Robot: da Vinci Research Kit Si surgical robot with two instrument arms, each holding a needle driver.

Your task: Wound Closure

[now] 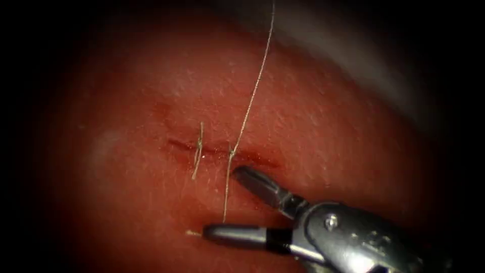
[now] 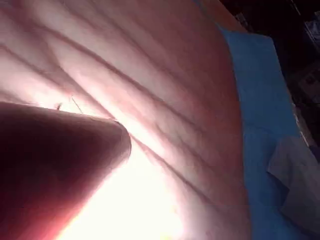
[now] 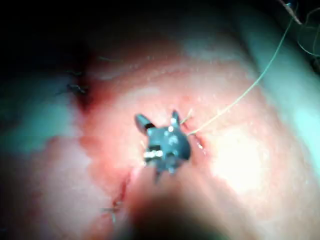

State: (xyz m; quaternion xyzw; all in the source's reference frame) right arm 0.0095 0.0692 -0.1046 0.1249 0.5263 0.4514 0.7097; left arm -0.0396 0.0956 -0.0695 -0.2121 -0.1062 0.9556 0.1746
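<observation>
— Tissue [image 1: 323, 116]? Cut [image 1: 222, 149]?
— Cut runs across, two stitches [image 1: 198, 149] tied. Second knot's thread [image 1: 251, 101] rises away, its tail [image 1: 226, 194] hanging down.
— Your right gripper [image 1: 230, 205]?
— Wide open, holding nothing, straddling that tail. I see no needle.

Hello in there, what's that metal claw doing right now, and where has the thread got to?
Right tool jaws open, holding nothing, straddling the thread tail below the cut. Two knotted stitches across the cut. Nothing in the way.
</observation>
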